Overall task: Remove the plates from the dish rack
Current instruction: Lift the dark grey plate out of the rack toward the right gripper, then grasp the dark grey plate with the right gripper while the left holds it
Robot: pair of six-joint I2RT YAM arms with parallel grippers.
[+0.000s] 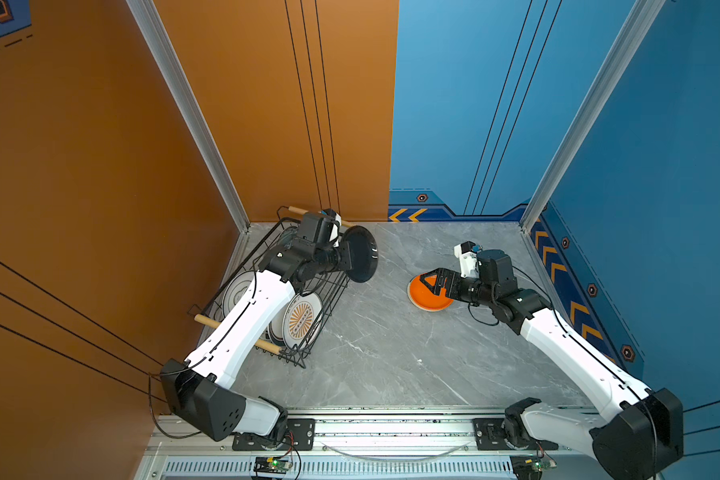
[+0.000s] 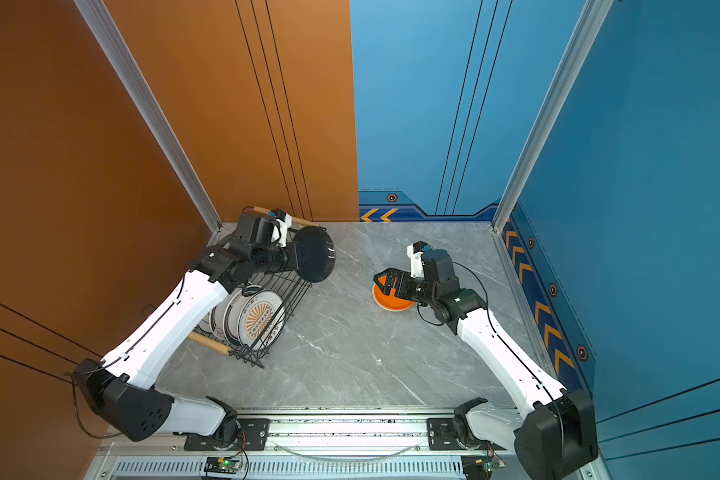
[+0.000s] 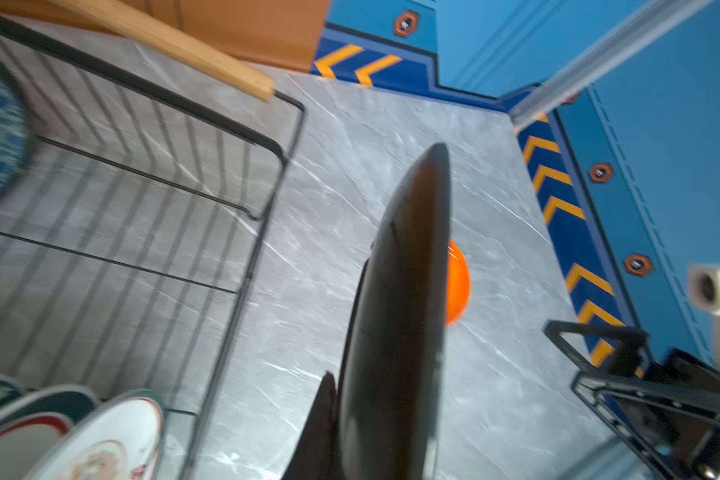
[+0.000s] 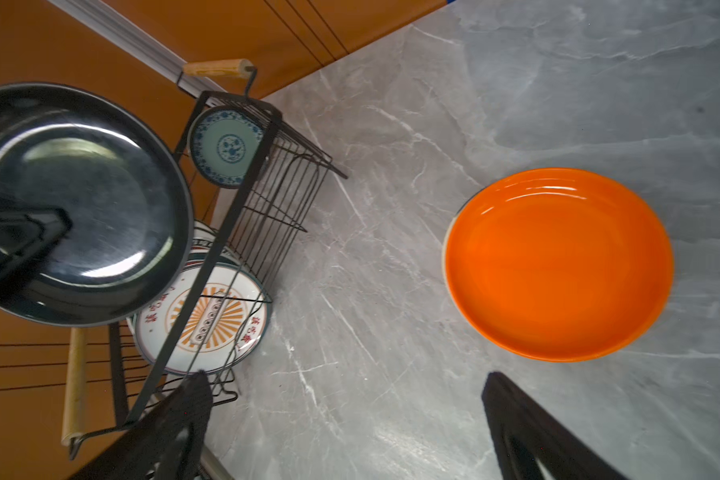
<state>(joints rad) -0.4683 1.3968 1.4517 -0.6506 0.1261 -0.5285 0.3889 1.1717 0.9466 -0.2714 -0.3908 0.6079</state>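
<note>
your left end effector [image 1: 347, 261] pinches the black plate [image 1: 362, 253] up beside the dish rack [image 1: 329, 291], and your right end effector [image 1: 431, 279] hangs wide open over the orange plate [image 1: 425, 301] on the table [image 1: 391, 353].

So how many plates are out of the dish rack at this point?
2. The left gripper holds a black plate on edge beside the dish rack; an orange plate lies on the table by the open right gripper. A pale edge beneath it may hide another.
</note>
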